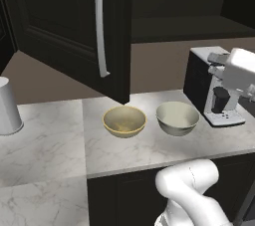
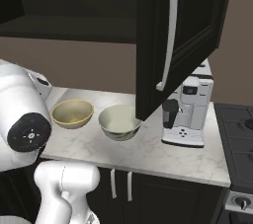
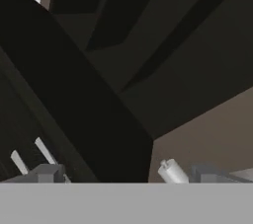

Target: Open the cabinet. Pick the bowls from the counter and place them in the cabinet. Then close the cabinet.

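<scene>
The cabinet [image 1: 74, 21] is seen with one panelled door swung open out over the counter [image 1: 55, 155], its long silver bar handle [image 1: 101, 26] facing the room; the same door [image 2: 183, 30] stands at an angle in the right base view, and the dark interior shelf [image 2: 69, 23] is exposed behind it. Two bowls are set side by side on the marble slab below the door, close together but not touching: the tan-yellow bowl [image 1: 124, 121] to the left, the off-white bowl [image 1: 177, 117] to the right. Both are upright and empty. A white paper towel roll is placed well apart at the far left of the counter. A coffee machine [image 2: 187, 114] is stood just right of the off-white bowl. The gripper [image 3: 123, 173] is raised toward the cabinet, its fingertips [image 3: 47, 173] spread wide apart with nothing between them; dark door panels and brown wall are seen past them.
</scene>
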